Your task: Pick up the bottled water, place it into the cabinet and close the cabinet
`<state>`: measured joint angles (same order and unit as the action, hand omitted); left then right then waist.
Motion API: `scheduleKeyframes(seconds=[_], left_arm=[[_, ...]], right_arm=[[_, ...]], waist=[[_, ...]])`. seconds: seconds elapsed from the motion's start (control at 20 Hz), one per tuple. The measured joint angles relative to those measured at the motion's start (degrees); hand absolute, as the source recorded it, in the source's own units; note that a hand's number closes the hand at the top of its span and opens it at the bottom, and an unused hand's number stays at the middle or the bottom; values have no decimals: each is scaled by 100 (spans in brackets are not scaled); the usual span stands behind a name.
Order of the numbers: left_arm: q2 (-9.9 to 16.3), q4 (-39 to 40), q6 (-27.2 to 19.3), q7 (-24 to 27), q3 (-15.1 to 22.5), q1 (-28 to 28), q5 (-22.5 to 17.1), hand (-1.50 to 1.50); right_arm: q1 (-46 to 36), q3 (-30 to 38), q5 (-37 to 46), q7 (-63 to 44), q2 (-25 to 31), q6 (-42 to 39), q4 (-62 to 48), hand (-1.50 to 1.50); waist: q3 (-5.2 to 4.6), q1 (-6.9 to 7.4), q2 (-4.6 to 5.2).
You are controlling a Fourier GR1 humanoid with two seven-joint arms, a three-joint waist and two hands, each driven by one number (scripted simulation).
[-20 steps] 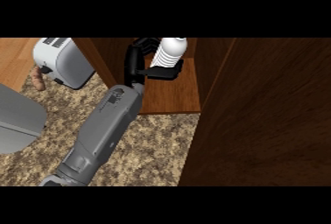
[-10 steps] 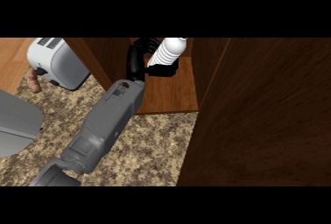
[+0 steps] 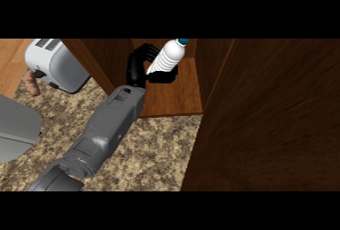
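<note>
White plastic bottled water, light and slippery, we judge, sits at twelve o'clock; our hand curls round its ribbed middle inside the cabinet.

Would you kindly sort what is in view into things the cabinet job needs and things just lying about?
Job:
- bottled water, held over the shelf
- cabinet, open
- cabinet door
- robot hand, curled round the bottle

Lying about:
- toaster
- grey object at the left edge
</note>
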<state>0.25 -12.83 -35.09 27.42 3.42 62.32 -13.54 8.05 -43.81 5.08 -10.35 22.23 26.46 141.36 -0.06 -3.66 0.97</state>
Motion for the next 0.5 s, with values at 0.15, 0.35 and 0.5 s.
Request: scheduleKeyframes(seconds=[0.15,0.35,0.5], left_arm=[[24,209,-66,75,-56,67,31,150],[35,469,-267,125,-38,155,147,-150],[60,688,-387,58,58,232,301,-150]], right_arm=[[-22,24,-17,8,17,-4,-2,-150],[-45,43,-54,23,58,-37,11,-150],[-75,61,-88,21,46,-45,3,-150]], waist=[[-1,-9,14],[0,-43,27],[1,-55,33]])
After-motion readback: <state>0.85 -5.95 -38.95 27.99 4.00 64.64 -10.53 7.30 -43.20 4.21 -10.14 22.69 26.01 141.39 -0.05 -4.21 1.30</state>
